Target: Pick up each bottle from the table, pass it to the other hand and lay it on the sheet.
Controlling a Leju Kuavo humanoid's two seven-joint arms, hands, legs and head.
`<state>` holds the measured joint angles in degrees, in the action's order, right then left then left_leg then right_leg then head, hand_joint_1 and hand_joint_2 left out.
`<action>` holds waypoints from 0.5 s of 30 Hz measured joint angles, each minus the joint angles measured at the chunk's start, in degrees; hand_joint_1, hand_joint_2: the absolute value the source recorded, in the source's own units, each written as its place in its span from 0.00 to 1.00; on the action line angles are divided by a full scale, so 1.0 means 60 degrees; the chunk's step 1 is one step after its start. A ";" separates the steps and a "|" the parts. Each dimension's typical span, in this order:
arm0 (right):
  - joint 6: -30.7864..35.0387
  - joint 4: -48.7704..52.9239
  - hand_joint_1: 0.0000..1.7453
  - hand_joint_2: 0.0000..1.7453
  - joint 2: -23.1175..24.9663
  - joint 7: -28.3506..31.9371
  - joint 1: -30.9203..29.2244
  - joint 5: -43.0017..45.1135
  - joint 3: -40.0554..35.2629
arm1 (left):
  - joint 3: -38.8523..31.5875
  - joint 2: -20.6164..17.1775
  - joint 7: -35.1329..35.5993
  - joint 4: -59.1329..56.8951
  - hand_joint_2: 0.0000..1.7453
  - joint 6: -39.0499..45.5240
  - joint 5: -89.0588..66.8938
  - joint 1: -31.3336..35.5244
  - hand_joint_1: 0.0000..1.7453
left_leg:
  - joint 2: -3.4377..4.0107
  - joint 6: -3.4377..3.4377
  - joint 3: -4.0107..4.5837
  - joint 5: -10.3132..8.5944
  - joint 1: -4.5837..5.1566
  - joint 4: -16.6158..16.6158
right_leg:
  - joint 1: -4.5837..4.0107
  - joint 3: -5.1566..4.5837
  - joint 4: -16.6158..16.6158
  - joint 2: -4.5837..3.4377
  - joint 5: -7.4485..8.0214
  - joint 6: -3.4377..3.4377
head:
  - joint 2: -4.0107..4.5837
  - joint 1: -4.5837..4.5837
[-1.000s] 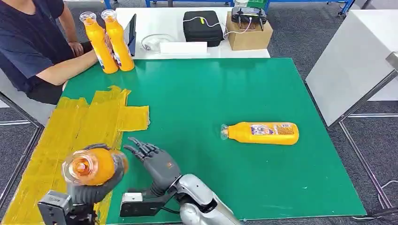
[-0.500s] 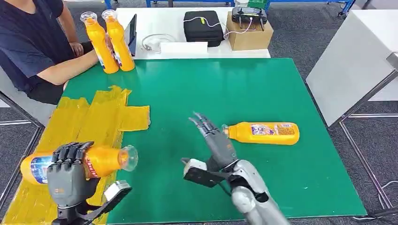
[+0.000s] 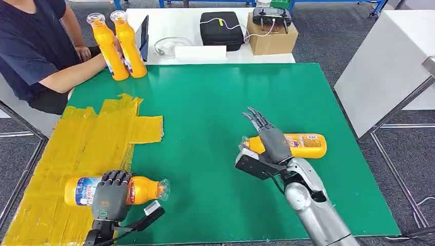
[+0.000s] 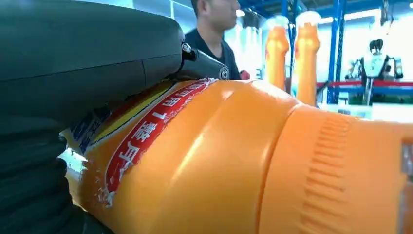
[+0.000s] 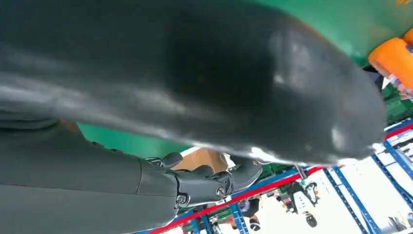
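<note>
Four orange bottles are in sight. Nearest, the left hand (image 3: 110,197) is wrapped over the first bottle (image 3: 143,188), which lies on its side with its base end on the yellow sheet (image 3: 77,138) and its clear-capped neck out over the green mat (image 3: 215,102). From the left wrist the same bottle (image 4: 234,161) shows a red band with white Chinese characters, the figure 1 among them, and a blue patch at the label's edge; I cannot read a brand.

Further out, the right hand (image 3: 269,136) hangs with fingers straight and spread, holding nothing, just above the neck end of the second bottle (image 3: 305,145). That bottle lies on its side on the mat, cap toward the sheet, its label too small to read.

At the far left corner a seated person (image 3: 31,46) in a dark shirt holds two upright bottles (image 3: 119,48) side by side at the mat's edge. Beyond, on a white table (image 3: 169,23), sit a black case (image 3: 220,29), a cardboard box (image 3: 272,37) with a controller on it, and a white cable.
</note>
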<state>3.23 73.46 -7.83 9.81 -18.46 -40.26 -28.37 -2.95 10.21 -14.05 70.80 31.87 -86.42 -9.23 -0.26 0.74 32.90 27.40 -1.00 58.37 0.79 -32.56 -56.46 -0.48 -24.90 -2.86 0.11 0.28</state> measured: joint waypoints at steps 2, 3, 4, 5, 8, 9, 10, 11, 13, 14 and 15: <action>0.0000 -0.0047 0.00 0.00 -0.0033 -0.0007 -0.0039 0.0000 0.0004 | 0.0055 -0.0066 0.0004 -0.0164 1.00 0.0000 0.0000 0.0061 1.00 | -0.0001 0.0000 0.0002 0.0000 0.0000 0.0000 | 0.0001 -0.0001 0.0001 0.0001 0.0000 0.0000 | 0.0000 0.0000; 0.0000 -0.0066 0.00 0.00 -0.0040 -0.0007 -0.0051 0.0000 0.0004 | 0.0080 -0.0095 0.0004 -0.0234 1.00 0.0000 0.0000 0.0085 1.00 | -0.0001 0.0000 0.0002 0.0000 0.0000 0.0000 | 0.0002 -0.0001 0.0001 0.0001 0.0000 0.0000 | 0.0000 0.0000; 0.0000 -0.0084 0.00 0.00 -0.0047 -0.0007 -0.0056 0.0000 0.0004 | 0.0099 -0.0113 0.0004 -0.0288 1.00 0.0000 0.0000 0.0098 1.00 | -0.0001 0.0001 0.0003 0.0001 0.0001 0.0000 | 0.0002 0.0000 0.0001 0.0001 0.0000 0.0000 | 0.0000 0.0000; 0.0000 -0.0102 0.00 0.00 -0.0051 -0.0007 -0.0058 0.0000 0.0004 | 0.0113 -0.0135 0.0004 -0.0343 1.00 0.0000 0.0000 0.0111 1.00 | -0.0001 0.0001 0.0003 0.0001 0.0001 0.0000 | 0.0002 -0.0001 0.0002 0.0001 0.0000 0.0000 | 0.0000 0.0000; 0.0000 -0.0139 0.00 1.00 -0.0076 -0.0011 -0.0061 -0.0004 0.0004 | 0.0150 -0.0179 0.0015 -0.0456 0.00 -0.0026 0.0000 0.0126 0.00 | -0.0002 0.0001 0.0003 0.0001 0.0004 0.0000 | 0.0002 0.0000 0.0003 0.0001 0.0000 0.0000 | 0.0000 0.0000; -0.0029 -0.0149 0.00 1.00 -0.0087 -0.0026 -0.0070 -0.0033 0.0004 | 0.0200 -0.0211 0.0040 -0.0478 0.00 -0.0148 0.0003 0.0146 0.00 | -0.0004 0.0001 0.0003 0.0001 0.0005 0.0000 | 0.0002 0.0001 0.0002 0.0002 0.0000 0.0000 | 0.0000 0.0000; -0.0095 -0.0175 0.00 1.00 -0.0095 -0.0051 -0.0105 -0.0058 0.0000 | 0.0255 -0.0266 0.0110 -0.0515 0.00 -0.0351 0.0084 0.0197 0.00 | -0.0004 0.0001 0.0003 0.0001 0.0005 0.0000 | 0.0002 0.0001 0.0002 0.0002 0.0000 0.0000 | 0.0000 0.0000; -0.0197 -0.0237 0.00 1.00 -0.0102 -0.0124 -0.0158 -0.0080 -0.0011 | 0.0296 -0.0321 0.0325 -0.0621 0.00 -0.0650 0.0175 0.0277 0.00 | -0.0004 0.0001 0.0001 0.0000 0.0005 0.0000 | 0.0002 0.0002 0.0002 0.0002 0.0000 0.0000 | 0.0000 0.0000; -0.0378 -0.0444 0.00 1.00 -0.0124 -0.0233 -0.0296 -0.0149 -0.0040 | 0.0441 -0.0460 0.0627 -0.0885 0.00 -0.0954 0.0334 0.0507 0.00 | -0.0016 0.0002 -0.0004 -0.0003 0.0005 -0.0001 | 0.0002 0.0016 0.0002 0.0018 0.0000 0.0000 | 0.0000 0.0000; -0.0437 -0.0580 0.00 1.00 -0.0146 -0.0255 -0.0384 -0.0171 -0.0051 | 0.0489 -0.0525 0.0612 -0.1025 0.00 -0.1009 0.0548 0.0622 0.00 | -0.0026 0.0002 -0.0008 -0.0004 0.0004 -0.0001 | 0.0001 0.0026 0.0001 0.0024 0.0000 0.0000 | 0.0000 -0.0004; -0.0499 -0.0755 0.00 1.00 -0.0160 -0.0277 -0.0491 -0.0189 -0.0066 | 0.0503 -0.0587 0.0502 -0.1160 0.00 -0.1009 0.0861 0.0715 0.00 | -0.0027 0.0003 -0.0016 -0.0005 0.0004 -0.0001 | 0.0001 0.0033 0.0001 0.0024 0.0000 0.0000 | 0.0000 0.0000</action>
<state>0.24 68.93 -8.79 8.15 -21.40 -41.40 -28.76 0.07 6.69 -11.04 63.84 25.81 -81.26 -4.94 -0.42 0.75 32.81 27.36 -0.97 58.36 0.79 -32.36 -56.46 -0.34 -24.90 -2.86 0.11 0.28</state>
